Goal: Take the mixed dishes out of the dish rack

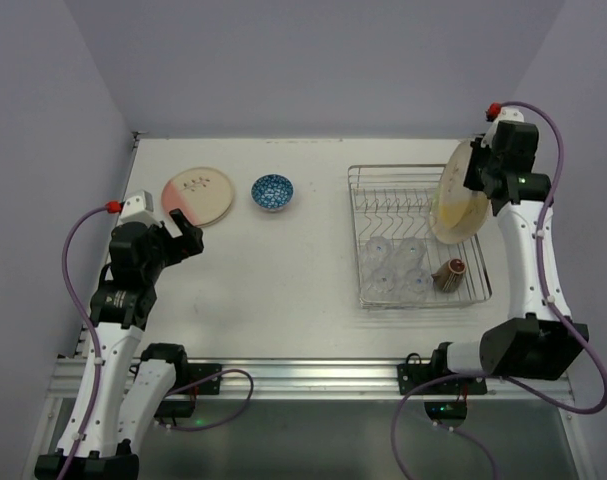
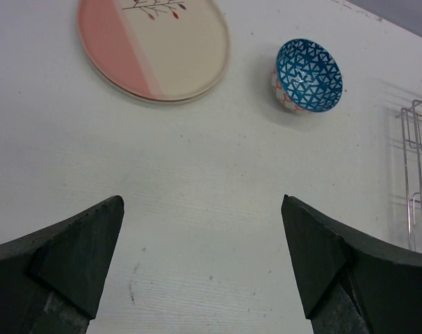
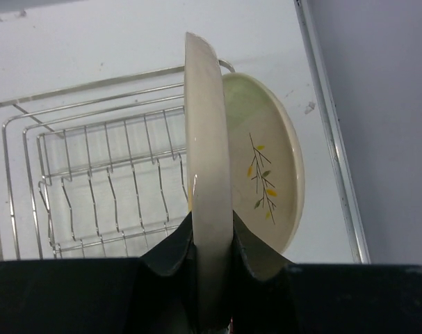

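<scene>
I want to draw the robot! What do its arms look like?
The left arm and right arm are white with chunky black joints. A purple cable loops along each, topped by a red cap. The left tool and right tool each have two dark, wedge-shaped fingers.

table [image 1: 283, 270]: flat plate [image 1: 198, 194] far left, bowl [image 1: 272, 191] right of it | rack [image 1: 373, 215] right | in rack: glasses [image 1: 398, 268] near, cup [image 1: 450, 274] right of them, upright plates [image 1: 458, 200] far right
</scene>
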`<state>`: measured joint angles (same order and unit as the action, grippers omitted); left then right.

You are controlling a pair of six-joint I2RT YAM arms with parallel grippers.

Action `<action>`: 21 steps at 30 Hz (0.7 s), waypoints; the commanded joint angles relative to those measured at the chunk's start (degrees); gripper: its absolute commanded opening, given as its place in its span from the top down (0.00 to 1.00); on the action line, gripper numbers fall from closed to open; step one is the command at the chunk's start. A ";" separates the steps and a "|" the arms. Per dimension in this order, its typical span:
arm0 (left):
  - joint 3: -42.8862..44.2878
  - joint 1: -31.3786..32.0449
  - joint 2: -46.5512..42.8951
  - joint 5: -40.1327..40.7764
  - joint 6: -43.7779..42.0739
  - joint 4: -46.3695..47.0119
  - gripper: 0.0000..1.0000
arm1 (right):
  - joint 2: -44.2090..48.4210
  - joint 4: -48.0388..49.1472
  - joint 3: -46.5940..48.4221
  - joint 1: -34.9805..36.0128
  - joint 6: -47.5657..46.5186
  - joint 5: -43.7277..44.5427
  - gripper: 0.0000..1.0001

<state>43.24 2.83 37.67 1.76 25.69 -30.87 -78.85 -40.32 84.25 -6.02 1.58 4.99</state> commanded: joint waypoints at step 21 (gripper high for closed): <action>-1.15 6.03 19.09 -59.41 23.34 55.09 0.00 | 19.97 58.84 -30.79 5.56 59.30 -51.32 1.00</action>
<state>41.76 6.00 55.68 -45.45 38.24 0.80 -59.13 -4.05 56.34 -3.33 44.80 -37.98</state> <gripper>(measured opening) 0.997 0.188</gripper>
